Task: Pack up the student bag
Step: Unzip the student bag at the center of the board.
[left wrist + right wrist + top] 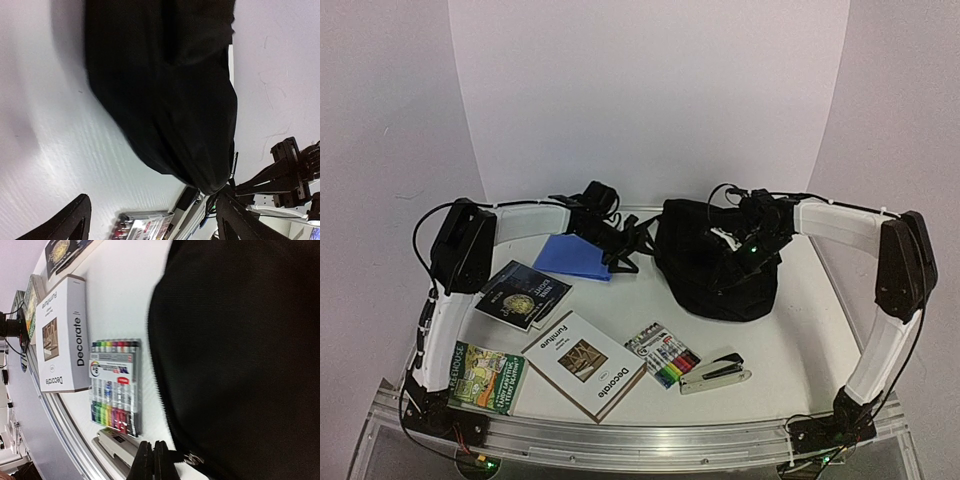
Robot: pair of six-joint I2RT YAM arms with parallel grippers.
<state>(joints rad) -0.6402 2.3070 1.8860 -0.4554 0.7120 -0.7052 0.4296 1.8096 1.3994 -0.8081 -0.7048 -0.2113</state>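
Currently we log the student bag point(715, 270) lying beyond and to the right of the white "Decorate" book point(585, 365), well apart from it. The bag is a slumped black heap. Its long axis runs from far to near. The broad end is farthest from the book, and the narrower rounded end points to the near edge, about level with the book's far corner. From the right wrist camera we see its zipper point(162, 390) running along the edge that faces the book.

The left gripper point(152, 195) hovers beyond the book, between the blue folder point(578, 257) and the bag. Its jaws stand wide apart and nothing is between them.

The right gripper point(154, 445) sits over the bag, on the side away from the book, with its fingers pressed together. A dark tab reaches from the side of the fingers to the metal ring point(189, 458) of the zipper. We cannot tell whether the tab is pinched.

The marker pack point(662, 355) lies just right of the book, and the stapler point(717, 372) is further right, beside the markers. The green book point(487, 377) lies left of the white book, and the dark book point(523, 292) lies beyond it to the left.
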